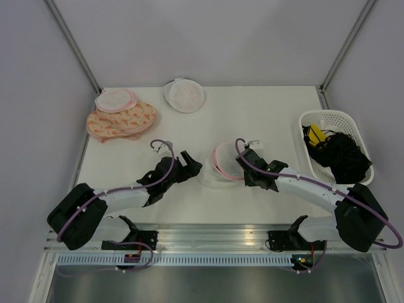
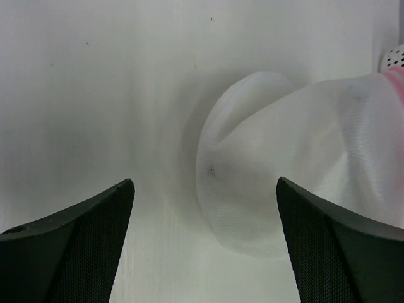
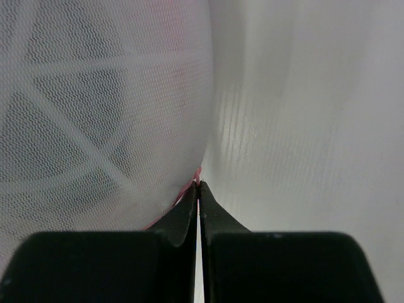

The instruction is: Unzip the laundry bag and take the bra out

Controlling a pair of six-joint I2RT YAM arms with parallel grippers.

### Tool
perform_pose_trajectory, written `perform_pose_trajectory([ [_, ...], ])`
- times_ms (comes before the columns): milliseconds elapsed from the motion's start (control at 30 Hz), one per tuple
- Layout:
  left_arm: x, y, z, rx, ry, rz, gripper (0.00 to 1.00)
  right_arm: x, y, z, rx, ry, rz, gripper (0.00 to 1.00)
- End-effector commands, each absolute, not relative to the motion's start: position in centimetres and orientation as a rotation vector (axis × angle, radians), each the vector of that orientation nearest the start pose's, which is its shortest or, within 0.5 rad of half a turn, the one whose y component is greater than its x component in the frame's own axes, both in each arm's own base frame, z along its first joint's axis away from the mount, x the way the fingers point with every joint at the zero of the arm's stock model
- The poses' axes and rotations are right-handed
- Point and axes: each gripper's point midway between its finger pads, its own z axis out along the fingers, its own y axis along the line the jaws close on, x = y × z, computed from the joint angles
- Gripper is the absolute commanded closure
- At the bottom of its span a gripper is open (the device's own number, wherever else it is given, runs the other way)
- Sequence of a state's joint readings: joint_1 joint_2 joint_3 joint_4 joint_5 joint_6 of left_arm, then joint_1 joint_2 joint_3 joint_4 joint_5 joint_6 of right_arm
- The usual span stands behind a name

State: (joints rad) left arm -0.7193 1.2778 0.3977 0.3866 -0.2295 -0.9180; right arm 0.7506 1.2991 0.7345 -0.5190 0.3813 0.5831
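Laundry bag (image 1: pixel 222 165) lies mid-table between the arms, apparently part-unzipped with no bra out yet, its pink rim pinched by the right gripper (image 3: pixel 198 184) while the left gripper (image 2: pixel 205 182) gapes wide beside it.

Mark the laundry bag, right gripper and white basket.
laundry bag (image 1: pixel 224 163): top external, mesh inside the pink rim.
right gripper (image 3: pixel 199 184): right wrist, between the closed fingertips.
white basket (image 1: pixel 328 113): top external, far rim.

so the laundry bag (image 1: pixel 221 165) plugs the gap between left gripper (image 1: pixel 197 168) and right gripper (image 3: pixel 199 184); table (image 1: pixel 252 120) behind looks passable, basket (image 1: pixel 334 115) crowds the right edge
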Motion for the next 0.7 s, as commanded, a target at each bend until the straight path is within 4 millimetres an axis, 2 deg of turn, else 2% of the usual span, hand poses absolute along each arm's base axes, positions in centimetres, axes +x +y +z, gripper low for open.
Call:
perform_pose_trajectory([
  [0,27.4,-25.1,7.6,-0.317,2.091,-0.900,0.06,23.6,16.0,6.0,-0.068,2.506,0.029,1.00],
  [33,27.3,-25.7,6.7,-0.311,2.108,-0.923,0.07,23.7,16.1,6.2,-0.067,2.500,0.040,1.00],
  [67,27.1,-26.2,6.6,-0.310,2.105,-0.967,0.07,23.6,16.1,6.0,-0.072,2.504,0.039,1.00],
  [100,27.2,-27.5,7.9,-0.279,2.055,-1.064,0.10,23.6,16.2,6.0,-0.075,2.503,0.047,1.00],
  [167,27.2,-28.3,7.2,-0.283,2.059,-1.110,0.15,23.7,16.3,5.7,-0.090,2.504,0.053,1.00],
  [200,27.2,-29.2,8.4,-0.252,2.013,-1.183,0.16,23.6,16.5,5.7,-0.094,2.506,0.061,1.00],
  [267,27.0,-29.6,8.6,-0.247,1.989,-1.233,0.23,23.6,16.8,5.3,-0.105,2.514,0.075,1.00],
  [300,27.0,-29.9,10.1,-0.227,1.916,-1.291,0.30,23.6,16.8,5.2,-0.105,2.515,0.078,1.00],
  [333,26.9,-30.0,10.7,-0.216,1.883,-1.315,0.35,23.6,16.7,5.0,-0.103,2.519,0.068,1.00],
  [367,26.5,-29.7,10.6,-0.220,1.872,-1.325,0.45,23.7,16.8,4.9,-0.098,2.517,0.068,0.99],
  [433,26.4,-29.5,11.6,-0.215,1.819,-1.351,0.58,23.7,16.9,4.8,-0.097,2.518,0.072,0.99],
  [467,26.3,-29.5,11.7,-0.206,1.815,-1.353,0.69,23.8,17.0,4.8,-0.094,2.519,0.073,1.00],
  [533,26.2,-29.5,11.7,-0.195,1.823,-1.352,0.81,23.8,17.0,4.7,-0.095,2.523,0.071,0.99],
  [567,26.1,-29.4,11.9,-0.193,1.818,-1.348,0.91,23.9,16.9,4.9,-0.088,2.518,0.065,1.00],
  [633,26.1,-29.0,11.3,-0.205,1.843,-1.317,0.98,23.9,16.4,5.4,-0.056,2.511,0.041,1.00],
  [667,26.2,-28.6,11.1,-0.212,1.854,-1.301,0.98,24.3,15.9,6.1,-0.027,2.485,0.010,0.87],
])
